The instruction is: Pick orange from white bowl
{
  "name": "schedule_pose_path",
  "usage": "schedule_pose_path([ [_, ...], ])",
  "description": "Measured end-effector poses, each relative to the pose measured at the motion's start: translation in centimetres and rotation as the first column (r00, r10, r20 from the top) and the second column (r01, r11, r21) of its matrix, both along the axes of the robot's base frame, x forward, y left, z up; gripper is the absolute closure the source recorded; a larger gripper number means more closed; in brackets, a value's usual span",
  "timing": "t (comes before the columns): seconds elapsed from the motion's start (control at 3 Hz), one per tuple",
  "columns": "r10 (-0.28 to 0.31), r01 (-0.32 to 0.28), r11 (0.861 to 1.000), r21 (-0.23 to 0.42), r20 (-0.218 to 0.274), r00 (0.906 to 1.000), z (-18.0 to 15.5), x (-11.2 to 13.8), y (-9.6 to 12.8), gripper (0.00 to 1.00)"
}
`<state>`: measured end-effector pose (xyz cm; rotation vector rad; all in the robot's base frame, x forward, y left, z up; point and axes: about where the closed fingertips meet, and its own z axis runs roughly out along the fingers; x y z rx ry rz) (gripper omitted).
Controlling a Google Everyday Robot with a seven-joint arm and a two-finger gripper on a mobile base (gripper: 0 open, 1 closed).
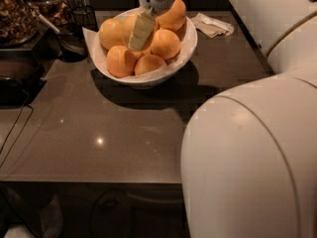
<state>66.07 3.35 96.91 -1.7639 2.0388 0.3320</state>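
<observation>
The arm's smooth white shell [247, 157] is bulging nearest, beside the glossy dark table [99, 133]. Beyond it, the flaring, glossy white bowl [168, 69] is sitting heaped with dimpled round fruit. The pale tool [140, 32] is reaching across the yellower orange [127, 25] atop the pile; I cannot tell its grip.

White bowl [190, 44] upright on the dark counter [99, 133], wide, glossy, rim flaring, heaped well above the rim with round fruit. The orange [127, 25] sits high at the back middle of the heap, paler and yellower than the deeper-orange fruits [166, 43] packed against it. The gripper [140, 32] is down over the heap, partly covering the orange's right side.
</observation>
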Motion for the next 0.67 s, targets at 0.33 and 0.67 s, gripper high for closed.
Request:
schedule_pose_path([
  [0.33, -0.015, 0.014, 0.999, 0.044, 0.017, 0.9998, 1.5, -2.8, 0.0, 1.0],
  [0.67, -0.045, 0.044, 0.997, 0.07, 0.023, 0.9987, 2.3, -5.8, -0.2, 1.0],
])
